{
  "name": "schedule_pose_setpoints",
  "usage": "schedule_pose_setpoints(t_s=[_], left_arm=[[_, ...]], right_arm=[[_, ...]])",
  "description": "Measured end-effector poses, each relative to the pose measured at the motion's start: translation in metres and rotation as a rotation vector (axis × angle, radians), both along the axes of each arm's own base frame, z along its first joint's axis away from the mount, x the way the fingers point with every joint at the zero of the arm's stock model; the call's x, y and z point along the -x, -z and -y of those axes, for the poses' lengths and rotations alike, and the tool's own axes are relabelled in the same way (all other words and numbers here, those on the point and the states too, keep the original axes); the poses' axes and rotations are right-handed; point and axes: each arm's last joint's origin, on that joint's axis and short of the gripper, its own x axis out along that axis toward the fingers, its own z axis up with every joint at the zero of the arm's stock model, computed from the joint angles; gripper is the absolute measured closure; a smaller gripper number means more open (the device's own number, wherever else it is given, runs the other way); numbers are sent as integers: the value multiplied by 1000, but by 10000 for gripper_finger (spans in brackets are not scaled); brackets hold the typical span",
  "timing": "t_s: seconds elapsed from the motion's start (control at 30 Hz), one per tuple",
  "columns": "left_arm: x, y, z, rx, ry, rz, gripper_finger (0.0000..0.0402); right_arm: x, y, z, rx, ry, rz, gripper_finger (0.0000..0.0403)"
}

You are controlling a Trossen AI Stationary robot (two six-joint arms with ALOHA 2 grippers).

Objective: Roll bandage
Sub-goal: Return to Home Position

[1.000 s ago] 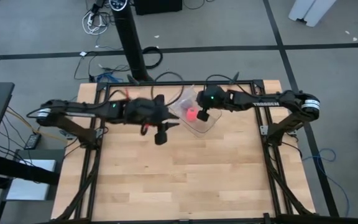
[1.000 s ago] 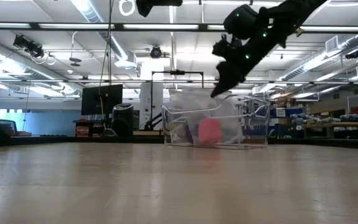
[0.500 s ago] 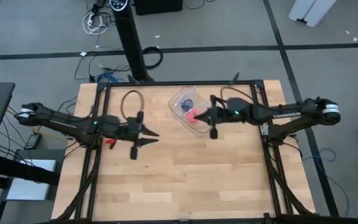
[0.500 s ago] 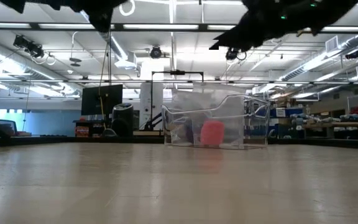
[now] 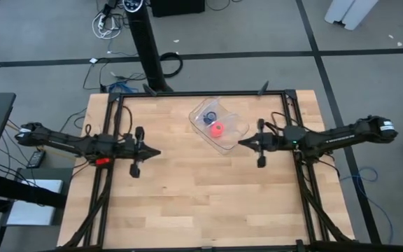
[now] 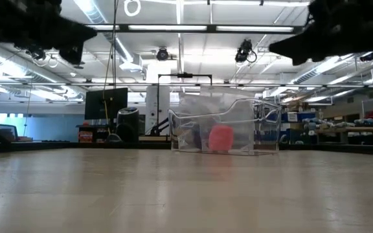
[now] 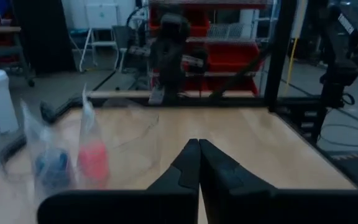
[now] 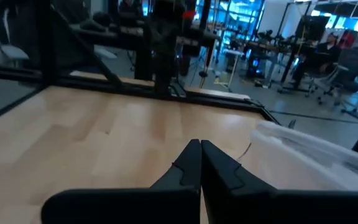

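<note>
The bandage (image 5: 216, 129) is a small pink roll that sits on the floor of a clear plastic container (image 5: 231, 133) at the table's far middle. It also shows in the low view as the bandage (image 6: 221, 138) and in the left wrist view as the bandage (image 7: 93, 160). My left gripper (image 5: 158, 152) hovers level and shut over the table's left part, pointing toward the container. My right gripper (image 5: 241, 143) hovers level and shut just right of the container, pointing toward the left. Both sets of shut fingers show in the wrist views: my left gripper (image 7: 198, 144) and my right gripper (image 8: 200, 144).
A dark blue item (image 7: 53, 167) in clear wrinkly plastic lies in the container (image 7: 129, 127) beside the roll. The black frame rails (image 5: 110, 126) run along the table's left, right and far edges. Bare wood (image 5: 201, 189) spreads across the near half.
Both arms have drawn back from the container. My left gripper went toward the table's left edge and down, levelled out and shut. My right gripper went toward the right edge, tipping from downward to level, still shut. The roll stayed in the container.
</note>
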Motion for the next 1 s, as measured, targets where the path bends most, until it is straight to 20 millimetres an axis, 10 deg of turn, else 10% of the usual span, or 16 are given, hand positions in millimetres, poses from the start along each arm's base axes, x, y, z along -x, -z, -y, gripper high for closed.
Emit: schedule_pose_setpoints(t_s=[0.3,1.0], left_arm=[[17,39,-11,32,-20,28,393],[29,53,-33,-41,-77,-21,394]], right_arm=[[38,31,3,-54,12,83,403],[70,45,5,-76,55,26,403]])
